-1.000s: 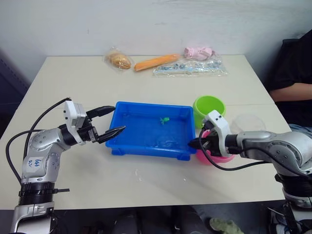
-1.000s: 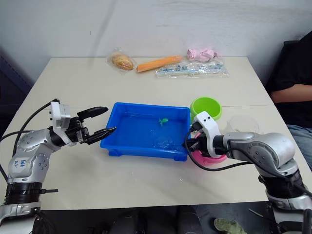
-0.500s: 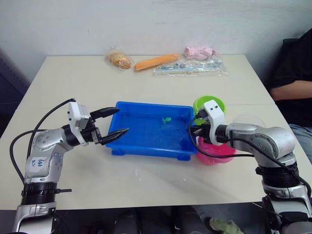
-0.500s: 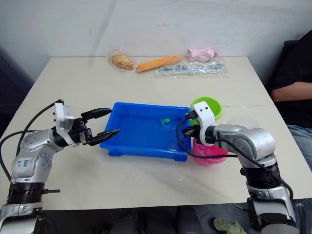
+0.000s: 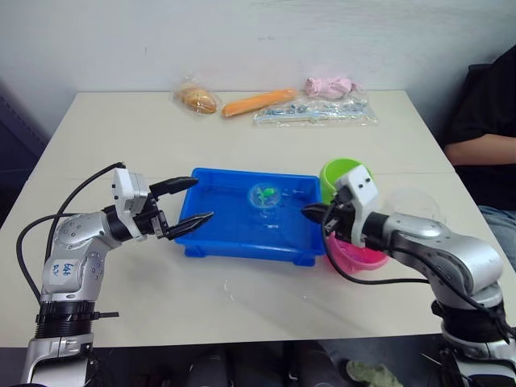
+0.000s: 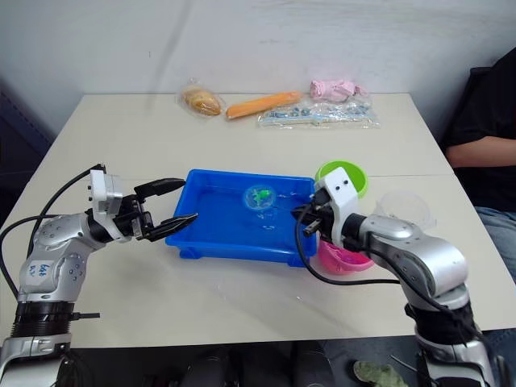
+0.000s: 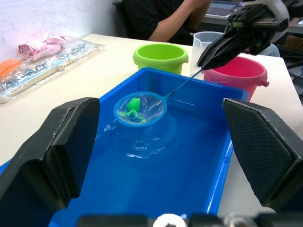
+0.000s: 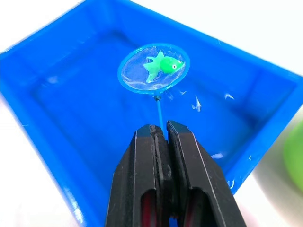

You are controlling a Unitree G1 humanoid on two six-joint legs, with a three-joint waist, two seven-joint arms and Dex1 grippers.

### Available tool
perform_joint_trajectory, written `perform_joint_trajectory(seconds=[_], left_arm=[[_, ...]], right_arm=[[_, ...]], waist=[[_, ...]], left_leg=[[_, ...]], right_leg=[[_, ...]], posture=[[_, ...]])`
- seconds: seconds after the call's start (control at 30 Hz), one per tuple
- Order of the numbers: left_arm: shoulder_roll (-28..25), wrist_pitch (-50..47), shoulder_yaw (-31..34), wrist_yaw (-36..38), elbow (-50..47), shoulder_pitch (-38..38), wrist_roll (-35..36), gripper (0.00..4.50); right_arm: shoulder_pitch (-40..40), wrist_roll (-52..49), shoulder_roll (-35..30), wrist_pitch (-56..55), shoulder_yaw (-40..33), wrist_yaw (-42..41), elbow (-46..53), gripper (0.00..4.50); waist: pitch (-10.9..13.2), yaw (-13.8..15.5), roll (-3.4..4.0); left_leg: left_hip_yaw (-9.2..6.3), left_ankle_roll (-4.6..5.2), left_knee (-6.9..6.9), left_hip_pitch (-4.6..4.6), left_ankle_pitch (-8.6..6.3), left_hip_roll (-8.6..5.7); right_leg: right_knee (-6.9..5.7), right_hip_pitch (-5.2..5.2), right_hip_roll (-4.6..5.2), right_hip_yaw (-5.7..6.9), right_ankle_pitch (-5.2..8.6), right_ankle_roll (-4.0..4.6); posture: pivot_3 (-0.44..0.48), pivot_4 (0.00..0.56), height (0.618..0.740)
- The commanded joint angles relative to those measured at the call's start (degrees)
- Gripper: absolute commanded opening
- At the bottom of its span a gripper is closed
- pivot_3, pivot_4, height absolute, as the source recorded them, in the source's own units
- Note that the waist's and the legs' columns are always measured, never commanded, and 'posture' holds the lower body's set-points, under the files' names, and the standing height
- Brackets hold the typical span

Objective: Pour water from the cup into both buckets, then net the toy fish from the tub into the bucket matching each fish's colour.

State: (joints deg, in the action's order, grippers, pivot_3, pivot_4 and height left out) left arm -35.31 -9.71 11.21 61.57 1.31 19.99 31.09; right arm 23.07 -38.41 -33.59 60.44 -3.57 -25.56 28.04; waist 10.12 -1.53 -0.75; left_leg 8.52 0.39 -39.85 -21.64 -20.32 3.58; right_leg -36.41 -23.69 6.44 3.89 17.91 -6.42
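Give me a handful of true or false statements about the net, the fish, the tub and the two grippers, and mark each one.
1. A green fish lies in the net. True.
2. The right gripper is shut on the net's handle. True.
3. The left gripper holds the pink bucket. False: it is open at the end of the tub away from the buckets, holding nothing.
4. The net is over the green bucket. False: it is over the tub's water.
5. The pink bucket stands beside the tub. True.
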Motion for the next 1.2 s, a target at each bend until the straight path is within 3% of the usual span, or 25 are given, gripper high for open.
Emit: perform_joint_trajectory(seconds=[0.03, 0.4, 0.73, 0.93, 1.2], left_arm=[[-0.26, 0.41, 0.41, 1.01, 0.08, 1.02, 0.69, 4.47], [1.52, -3.03, -2.49, 3.63, -0.07, 6.32, 2.43, 4.47], [4.55, -5.84, -4.77, 2.30, 0.60, 11.83, 2.00, 4.47], [5.48, -5.92, -5.32, 1.79, 0.16, 11.88, 1.41, 4.47], [6.08, -6.67, -5.37, 0.06, -1.71, 11.22, 1.68, 4.47]], right_arm=[[-1.87, -1.99, -1.08, -1.42, -4.53, -1.06, 4.10, 0.00], [-12.00, -10.97, -9.81, -2.91, -19.09, -8.11, 12.50, 0.00], [-18.09, -10.28, -15.18, -8.22, -33.34, -9.79, 7.94, 0.00], [-20.12, -1.43, -16.81, -16.05, -31.88, -10.36, 2.00, 0.00], [-23.83, 16.17, -20.35, -35.03, -23.40, -14.07, -5.43, 0.00]], waist=[[0.00, 0.01, 0.00], [0.00, 0.71, 0.00], [0.00, 1.53, -0.03], [0.00, 1.53, -0.03], [0.00, 1.48, -0.02]], left_leg=[[0.00, 0.00, 0.00, 0.00, 0.00, 0.00], [-0.02, 0.01, 0.03, 0.00, -0.01, -0.11], [-0.02, 0.02, 0.04, 0.05, 0.00, -0.20], [-0.02, 0.03, 0.03, 0.07, 0.00, -0.26], [0.02, 0.01, 0.02, 0.08, 0.02, -0.27]], right_leg=[[0.00, 0.00, 0.00, 0.00, 0.00, 0.00], [0.41, 0.06, -0.04, 0.00, -0.02, -0.04], [0.43, 0.11, -0.07, -0.03, -0.04, -0.07], [0.43, 0.13, -0.03, -0.04, -0.05, -0.10], [0.45, 0.14, -0.05, -0.05, -0.07, -0.13]], posture=[[0.000, 0.150, 0.740], [0.000, 0.150, 0.740], [0.000, 0.150, 0.740], [0.000, 0.150, 0.740], [0.000, 0.150, 0.740]])
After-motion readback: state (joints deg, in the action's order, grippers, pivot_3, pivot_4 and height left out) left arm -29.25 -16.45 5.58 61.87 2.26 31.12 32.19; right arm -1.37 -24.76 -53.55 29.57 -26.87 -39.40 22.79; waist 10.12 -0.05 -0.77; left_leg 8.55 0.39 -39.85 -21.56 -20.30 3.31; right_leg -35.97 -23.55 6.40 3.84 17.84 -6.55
